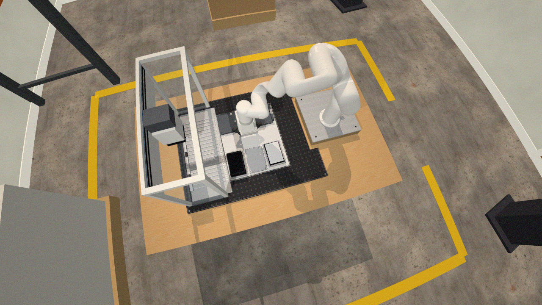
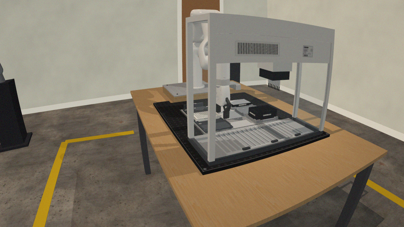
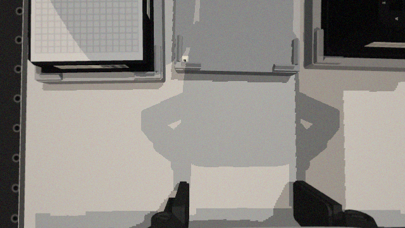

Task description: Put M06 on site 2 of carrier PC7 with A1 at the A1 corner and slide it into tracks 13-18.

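- Two fingers of my gripper [image 3: 240,187] are spread fully wide, nothing between them, hanging low over the pale apron [image 3: 95,133].
- PC7 [image 1: 223,122] lies just behind me, mostly under my wrist in the top view. Its long axis looks aimed at the rails.
- M06 is visible only in the exterior view. It sits on PC7, hidden by the wrist in the top view, so seating and the A1 corner are unverified.
- Ahead, the S2 nest [image 3: 234,38] is bare, just locators.
- M60 [image 3: 87,28] and M09 [image 3: 361,28] flank it, each in its own nest.
- Farthest, the RAILS [image 1: 200,144] lie on the M09 side, so any push on PC7 goes that way, along its length.
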